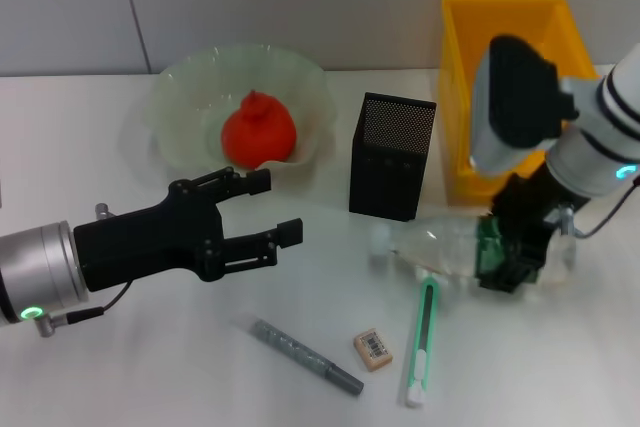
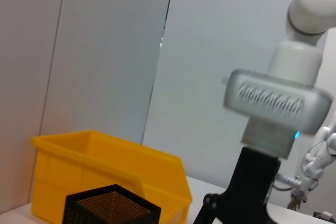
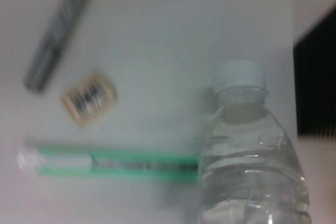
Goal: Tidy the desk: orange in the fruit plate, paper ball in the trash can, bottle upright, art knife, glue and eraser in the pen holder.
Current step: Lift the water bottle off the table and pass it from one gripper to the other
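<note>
Clear plastic is what the right gripper (image 1: 512,259) is dealing with: the bottle (image 1: 450,245) lies on its side on the tabletop (image 1: 120,377), just in front of the pen holder (image 1: 392,157), white cap pointing toward the robot's left and base toward the gripper. The gripper sits low over the base end; whether its jaws have closed on the bottle I cannot tell, since the arm's body hides them.

The step in hand looks to be standing the bottle upright. To do it well, I would grip the body squarely near the base, lift a little before rotating, and swing the cap up and away from the pen holder so it does not knock it — the art knife (image 1: 423,342) lies touching or almost touching the bottle on the side away from the pen holder, so setting down clear of it matters. A water-filled bottle may slip or shift its weight as it tilts.

The right arm reaches down from beside the yellow bin (image 1: 505,67), wrist bent steeply. The left gripper (image 1: 268,209) hovers well to the left of the pen holder, jaws open and empty, pointing toward it. The orange (image 1: 258,130) already sits in the fruit plate (image 1: 180,97); glue (image 1: 305,355) and eraser (image 1: 372,349) lie in front of the pen holder, nearer the robot.
</note>
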Motion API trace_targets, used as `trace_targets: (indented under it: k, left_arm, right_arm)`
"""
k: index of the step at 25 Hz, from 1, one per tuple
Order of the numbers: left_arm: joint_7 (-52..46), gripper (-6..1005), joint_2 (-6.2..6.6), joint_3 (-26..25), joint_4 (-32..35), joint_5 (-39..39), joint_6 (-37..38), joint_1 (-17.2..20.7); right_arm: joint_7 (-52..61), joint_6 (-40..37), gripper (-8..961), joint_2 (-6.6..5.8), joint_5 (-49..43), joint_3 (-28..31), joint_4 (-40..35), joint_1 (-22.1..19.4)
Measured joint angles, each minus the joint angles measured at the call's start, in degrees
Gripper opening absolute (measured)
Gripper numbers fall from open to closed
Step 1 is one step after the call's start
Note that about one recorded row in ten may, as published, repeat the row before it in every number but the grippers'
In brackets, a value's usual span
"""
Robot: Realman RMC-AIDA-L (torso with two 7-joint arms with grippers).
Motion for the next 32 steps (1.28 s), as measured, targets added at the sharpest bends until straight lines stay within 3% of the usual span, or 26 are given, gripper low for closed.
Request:
trace_targets:
  k: [11,18,24,32]
  left_arm:
    - [0.00,750,0.07,-5.44,-0.10,-0.06,-0.10,1.41]
    - [0.32,747,-0.85,-10.96,-0.13,-0.09,-0.52,2.07]
    - [-1.49,745,-1.77,-16.14,-2.09,-0.24,0.27,1.81]
    - [-3.53,743,-1.78,-16.67,-3.21,-3.13,5.83,1.44]
  right_arm:
    - [-7.69,-1.72,760,-0.07,15.66,10.92,-5.72,-5.42]
    - [-14.29,-1.69,760,-0.11,29.60,15.55,-6.51,-10.85]
    - [-23.45,-1.32,760,0.02,44.30,18.57,-1.27,-14.03]
    - [-31.83,-3.28,761,-0.03,55.99,19.16,5.87,-15.65]
